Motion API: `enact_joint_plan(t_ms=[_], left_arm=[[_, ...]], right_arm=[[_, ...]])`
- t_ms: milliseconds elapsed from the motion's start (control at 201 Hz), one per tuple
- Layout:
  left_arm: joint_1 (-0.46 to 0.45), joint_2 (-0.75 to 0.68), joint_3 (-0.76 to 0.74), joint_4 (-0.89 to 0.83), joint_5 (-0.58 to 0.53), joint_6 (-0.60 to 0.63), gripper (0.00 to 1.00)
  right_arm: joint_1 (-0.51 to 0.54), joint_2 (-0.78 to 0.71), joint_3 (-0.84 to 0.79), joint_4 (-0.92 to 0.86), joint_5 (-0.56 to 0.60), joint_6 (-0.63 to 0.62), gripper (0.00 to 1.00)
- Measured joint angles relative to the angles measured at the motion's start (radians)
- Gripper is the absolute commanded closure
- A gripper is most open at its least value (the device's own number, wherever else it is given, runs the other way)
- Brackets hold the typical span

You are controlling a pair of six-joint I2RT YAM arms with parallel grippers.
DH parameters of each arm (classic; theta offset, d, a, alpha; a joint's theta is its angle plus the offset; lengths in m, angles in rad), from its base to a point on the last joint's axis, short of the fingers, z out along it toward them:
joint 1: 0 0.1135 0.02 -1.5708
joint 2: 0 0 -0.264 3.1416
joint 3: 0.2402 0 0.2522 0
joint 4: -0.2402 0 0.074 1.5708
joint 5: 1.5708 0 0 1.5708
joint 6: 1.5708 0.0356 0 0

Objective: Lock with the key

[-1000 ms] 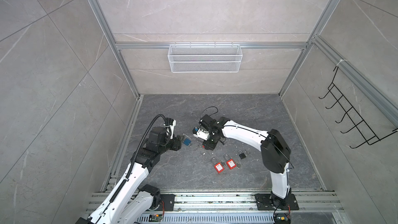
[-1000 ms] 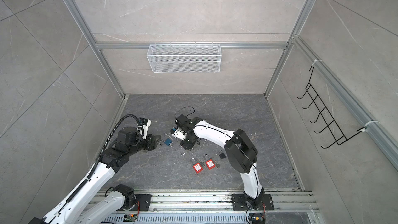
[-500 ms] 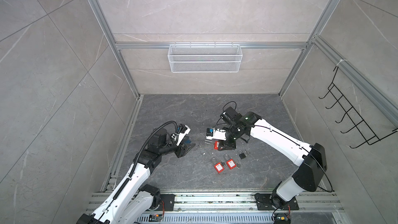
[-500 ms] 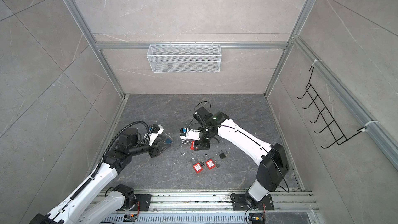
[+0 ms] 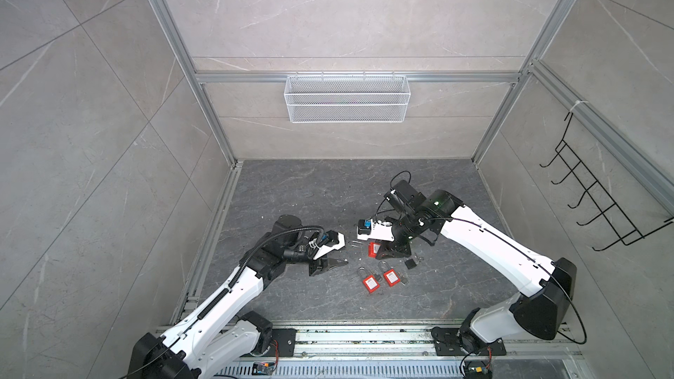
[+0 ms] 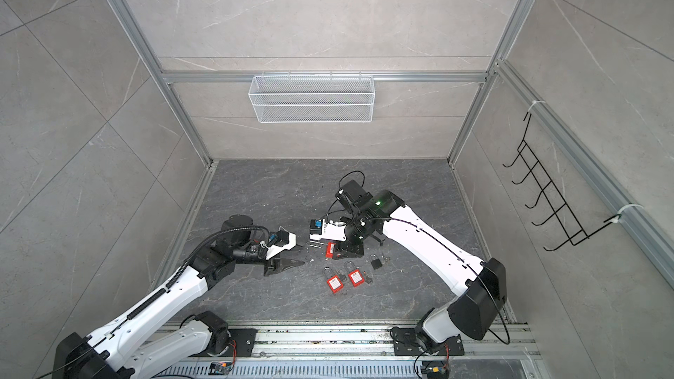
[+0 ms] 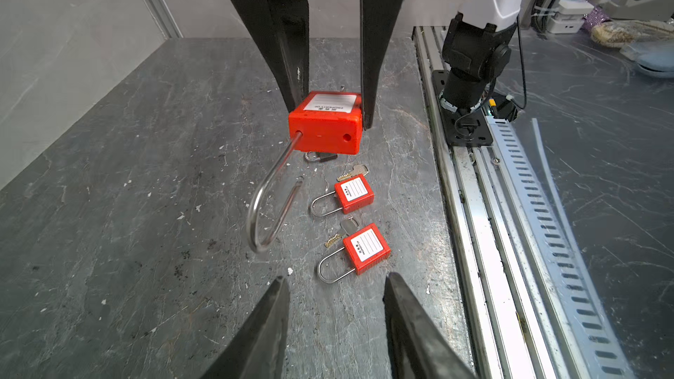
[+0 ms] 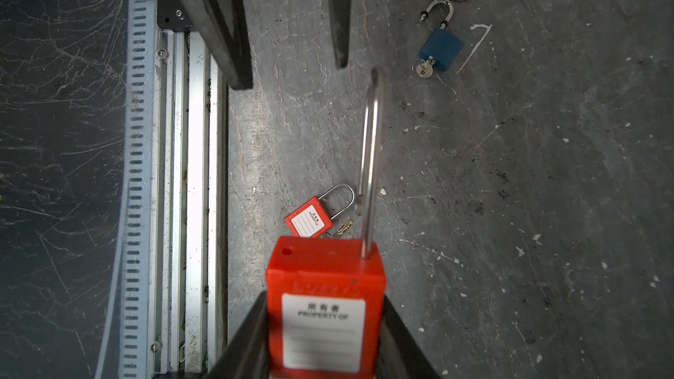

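Observation:
A red padlock [image 7: 324, 129] with a white label hangs well above the floor, my right gripper [image 7: 330, 116] shut on its body. Its long steel shackle [image 7: 262, 209] is open, with one leg in the body and the free end swung out. The same padlock [image 8: 324, 286] fills the right wrist view and shows red in both top views [image 5: 372, 249] [image 6: 330, 249]. My left gripper [image 7: 333, 278] faces the shackle end, open and empty, a short way off [image 5: 344, 254]. Two loose keys [image 7: 352, 173] [image 7: 339, 235] lie on the floor beside smaller red padlocks.
Two small red padlocks [image 5: 370, 283] [image 5: 391, 278] lie near the front of the grey floor. A blue padlock [image 8: 439, 49] with a key in it lies well to the left of them. An aluminium rail [image 7: 474, 213] runs along the front edge. A wire basket [image 5: 346, 98] hangs on the back wall.
My right gripper has carried the red padlock up and rightwards, over the middle of the floor. My left gripper has followed towards it, and its jaws have narrowed.

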State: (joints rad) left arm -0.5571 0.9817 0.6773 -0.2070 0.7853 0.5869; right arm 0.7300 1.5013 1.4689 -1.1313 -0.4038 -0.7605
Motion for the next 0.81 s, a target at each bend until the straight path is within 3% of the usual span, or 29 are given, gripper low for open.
enact_joint_plan(t_ms=[628,807], left_arm=[[-0.102,0.013,0.0,0.103,-0.158,0.002,0.6],[-0.133,-0.045,-0.018,0.104,-0.243,0.032,0.6]], right_arm=[[0.023,-0.002,-0.006,-0.033,0.019,-0.008,0.71],[0.023,-0.01,-0.007,-0.034,0.031,-0.007,0.71]])
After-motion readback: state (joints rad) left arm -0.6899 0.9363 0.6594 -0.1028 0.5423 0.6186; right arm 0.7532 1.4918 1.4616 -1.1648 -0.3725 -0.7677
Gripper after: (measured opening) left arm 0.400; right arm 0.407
